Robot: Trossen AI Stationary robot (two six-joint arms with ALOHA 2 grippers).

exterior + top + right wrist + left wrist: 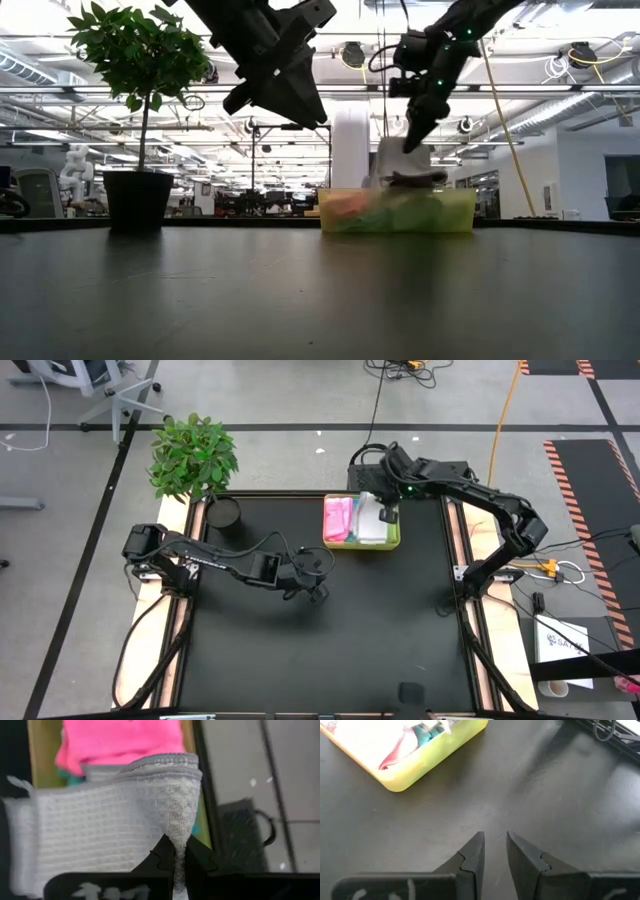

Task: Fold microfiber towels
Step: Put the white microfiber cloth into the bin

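Left tool (pixel 318 592) hovers above bare bench (pixel 330 650), fingers (pixel 472 857) parted by a narrow gap, nothing between them. The yellow-green tray (pixel 394 543) sits ahead of it, well apart. Right tool (pixel 387 513) is over the tray, clenched on a pinch of the white towel (pixel 100 825), which hangs forward from its fingertips. Pink towel (pixel 338 518) lies in the tray just beyond, teal (pixel 75 780) showing beneath.

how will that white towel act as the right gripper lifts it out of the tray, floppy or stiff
Probably floppy: the white towel already bunches into a fold where the right gripper pinches it. It likely weighs little, since a thin pinch of fabric seems enough. It may drag on the pink towel beside it in the tray, as the two touch.
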